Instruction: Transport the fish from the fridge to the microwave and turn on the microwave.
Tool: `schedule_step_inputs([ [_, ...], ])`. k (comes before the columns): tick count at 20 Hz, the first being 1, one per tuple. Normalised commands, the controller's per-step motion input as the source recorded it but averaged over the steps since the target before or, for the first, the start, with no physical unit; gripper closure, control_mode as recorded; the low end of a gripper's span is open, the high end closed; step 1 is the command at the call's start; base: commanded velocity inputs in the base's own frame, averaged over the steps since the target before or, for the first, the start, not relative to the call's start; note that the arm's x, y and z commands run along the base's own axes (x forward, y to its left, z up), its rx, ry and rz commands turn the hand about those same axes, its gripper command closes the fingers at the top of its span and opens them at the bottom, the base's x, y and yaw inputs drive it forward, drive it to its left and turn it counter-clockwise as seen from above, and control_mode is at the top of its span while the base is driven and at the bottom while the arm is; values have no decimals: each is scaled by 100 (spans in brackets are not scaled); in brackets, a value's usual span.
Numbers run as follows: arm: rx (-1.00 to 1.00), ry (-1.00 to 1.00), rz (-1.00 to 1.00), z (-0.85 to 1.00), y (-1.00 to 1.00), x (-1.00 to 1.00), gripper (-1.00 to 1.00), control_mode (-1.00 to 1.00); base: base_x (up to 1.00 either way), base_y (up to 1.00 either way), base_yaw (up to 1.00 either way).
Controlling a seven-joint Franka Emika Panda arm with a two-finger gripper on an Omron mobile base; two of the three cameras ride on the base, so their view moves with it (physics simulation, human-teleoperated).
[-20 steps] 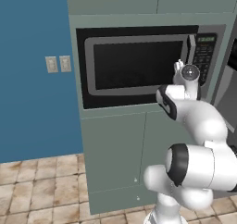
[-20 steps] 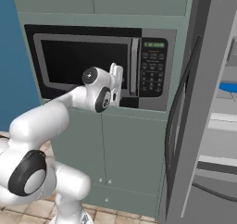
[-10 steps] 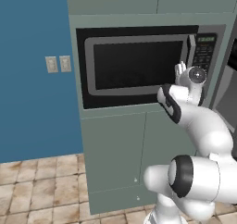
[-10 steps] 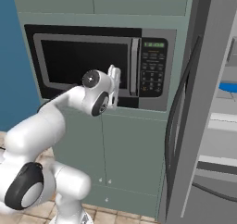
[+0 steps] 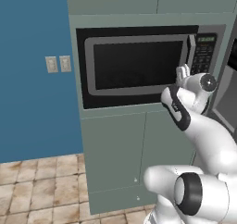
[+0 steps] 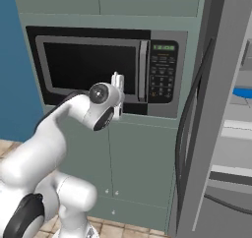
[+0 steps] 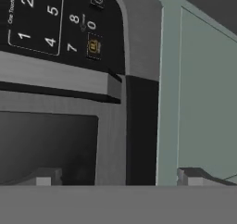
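A: How do the jaws stand?

B: Wide apart and empty. In the hand view the two finger tips [image 7: 44,177] rise far from each other, with the bottom frame of the microwave [image 5: 139,63] door between them. The gripper [image 7: 120,177] holds nothing.

A: Where is it aimed?

B: At the lower right corner of the door. The hand view is rolled, so the door handle [image 7: 60,79] runs across it as a grey bar, and the black keypad [image 7: 55,19] sits above that with its digits sideways. To the right lies the pale green cabinet [image 7: 203,93] front.

A: What differs from a second ago?

B: The gripper [image 5: 183,72] has drawn back from the microwave, toward the cameras, and a little lower. The arm's elbow has swung lower and nearer the cameras. The base views have not shifted, so the base has stayed put.

A: And the microwave itself?

B: Its door is shut, as before, and the green display [image 6: 165,47] is lit. The gripper [image 6: 117,79] sits just in front of the door's lower edge, beside the handle [image 6: 143,70].

A: The fish?

B: I can't make it out. The fridge [image 6: 221,114] stands to the right with its thick door [image 6: 199,133] open, pale shelves inside and something blue [image 6: 242,92] on one shelf, too small to tell what it is.
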Motion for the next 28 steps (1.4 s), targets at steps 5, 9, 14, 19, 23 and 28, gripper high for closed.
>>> schedule_step_inputs([
  [5,0,-2,7,8,1,-28,-100,-100,0,0,0],
  [9,0,0,0,8,-4,-28,-100,-100,0,0,0],
  [14,4,-1,1,4,-22,-29,-100,-100,0,0,0],
  [19,2,-2,0,0,-18,-32,-100,-100,0,0,0],
  [23,5,-1,0,1,-19,-34,-100,-100,0,0,0],
  [28,2,0,1,0,-12,-28,-100,-100,0,0,0],
])
